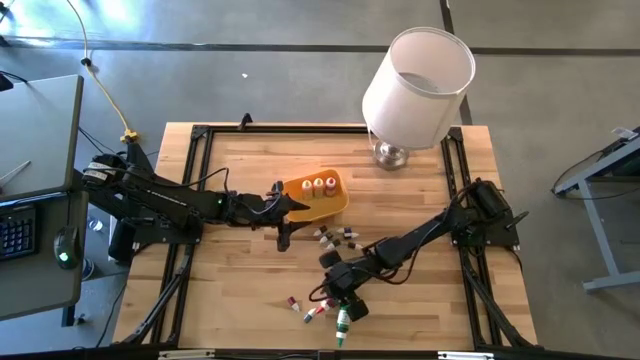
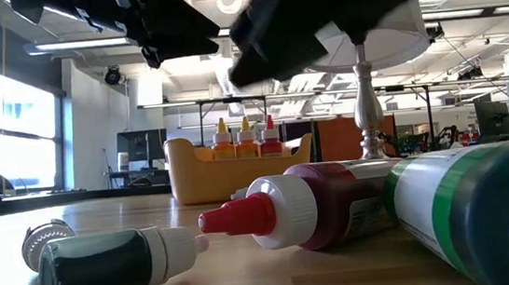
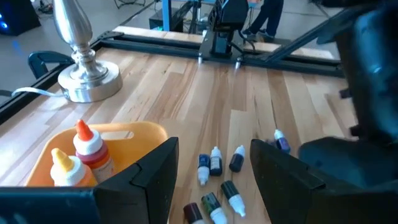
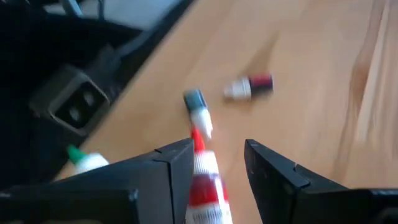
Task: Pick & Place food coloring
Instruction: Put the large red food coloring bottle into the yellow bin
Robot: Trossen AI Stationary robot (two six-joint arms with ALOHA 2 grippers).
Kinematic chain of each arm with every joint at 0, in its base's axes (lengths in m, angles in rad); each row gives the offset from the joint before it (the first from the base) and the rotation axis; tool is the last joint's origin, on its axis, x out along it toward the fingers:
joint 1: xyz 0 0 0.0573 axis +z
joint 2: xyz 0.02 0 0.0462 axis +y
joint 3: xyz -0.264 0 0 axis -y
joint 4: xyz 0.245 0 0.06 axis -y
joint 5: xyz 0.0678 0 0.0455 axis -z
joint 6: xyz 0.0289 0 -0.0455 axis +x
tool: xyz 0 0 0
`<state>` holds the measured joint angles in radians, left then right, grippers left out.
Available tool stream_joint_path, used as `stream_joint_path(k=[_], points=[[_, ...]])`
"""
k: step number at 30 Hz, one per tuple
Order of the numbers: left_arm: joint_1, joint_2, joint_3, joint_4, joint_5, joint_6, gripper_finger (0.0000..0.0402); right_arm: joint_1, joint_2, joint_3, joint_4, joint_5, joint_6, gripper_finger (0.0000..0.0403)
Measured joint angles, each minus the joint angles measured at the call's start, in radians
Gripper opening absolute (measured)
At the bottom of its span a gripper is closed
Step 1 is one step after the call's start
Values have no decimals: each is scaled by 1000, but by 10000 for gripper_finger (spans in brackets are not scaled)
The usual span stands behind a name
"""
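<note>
A red bottle (image 4: 202, 180) of food coloring lies on the table (image 1: 420, 200) near its front edge, below the parted fingers of the right gripper (image 1: 343, 300), whose arm reaches in low from the right, not clamped. More vials (image 1: 337, 236) lie scattered mid-table. The left gripper (image 1: 284, 238), fingers half open and empty, hangs beside the orange tray (image 1: 337, 202) holding three upright bottles (image 1: 319, 185).

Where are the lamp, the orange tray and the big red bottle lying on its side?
Lamp (image 1: 418, 85): high view, on its white shade.
Tray (image 2: 203, 171): low view, on its front wall.
Red bottle (image 2: 330, 201): low view, on its dark red body.
</note>
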<state>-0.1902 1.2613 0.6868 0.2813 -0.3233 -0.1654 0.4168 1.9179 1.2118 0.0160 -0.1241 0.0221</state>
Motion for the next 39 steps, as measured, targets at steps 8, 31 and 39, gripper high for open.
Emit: stream_joint_path(k=[8, 31, 39], points=[[0, 0, 0, -5, 2, 2, 197, 0, -6, 0, 58, -74, 32, 138], [0, 0, 0, -23, -1, 0, 197, 35, 83, -2, -29, 39, -49, 227], [0, 0, 0, -23, -2, 0, 197, 21, 114, -2, -52, 40, -61, 222]])
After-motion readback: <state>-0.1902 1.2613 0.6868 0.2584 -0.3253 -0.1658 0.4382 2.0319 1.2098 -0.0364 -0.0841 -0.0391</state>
